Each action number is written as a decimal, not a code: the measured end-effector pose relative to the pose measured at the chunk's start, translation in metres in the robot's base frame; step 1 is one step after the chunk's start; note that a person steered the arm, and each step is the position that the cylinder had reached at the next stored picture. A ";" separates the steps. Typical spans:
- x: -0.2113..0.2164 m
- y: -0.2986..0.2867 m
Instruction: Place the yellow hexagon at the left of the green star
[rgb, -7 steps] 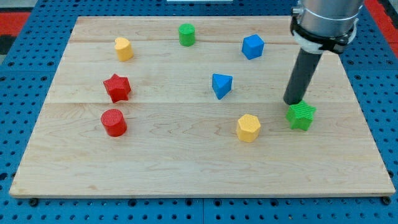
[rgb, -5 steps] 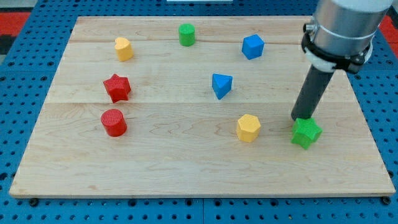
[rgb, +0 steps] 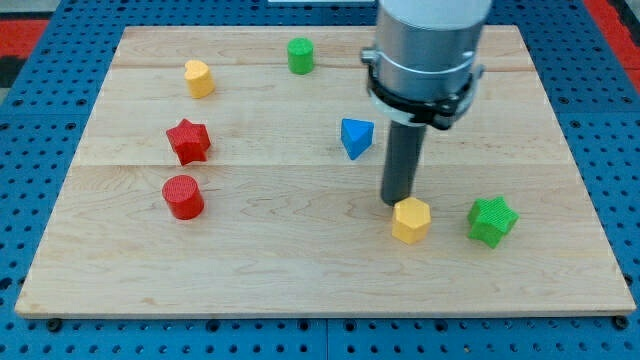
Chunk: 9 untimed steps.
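Pincer there is none; my tip (rgb: 398, 200) touches the yellow hexagon (rgb: 411, 220) on its upper-left side, likely to nudge it rightward. It already sits near the green star's (rgb: 491, 220) left, apart.

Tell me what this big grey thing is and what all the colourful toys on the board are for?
The grey thing is a robot arm. It has no hand, just a dark rod, and my tip slides on the wooden board to push blocks around. One camera looks down at the board; where it is mounted is not recorded. Right now the tip sits just above the yellow hexagon, touching or nearly so. The green star lies to its right with a gap between them. Other blocks wait around: a blue triangle-like block, a red star, a red cylinder, a small yellow block and a green cylinder. Nothing is held; blocks are only pushed.
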<state>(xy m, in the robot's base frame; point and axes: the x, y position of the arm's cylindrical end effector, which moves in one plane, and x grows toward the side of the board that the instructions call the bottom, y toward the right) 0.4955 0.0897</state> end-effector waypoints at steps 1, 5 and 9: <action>0.007 -0.003; 0.053 0.013; -0.055 0.005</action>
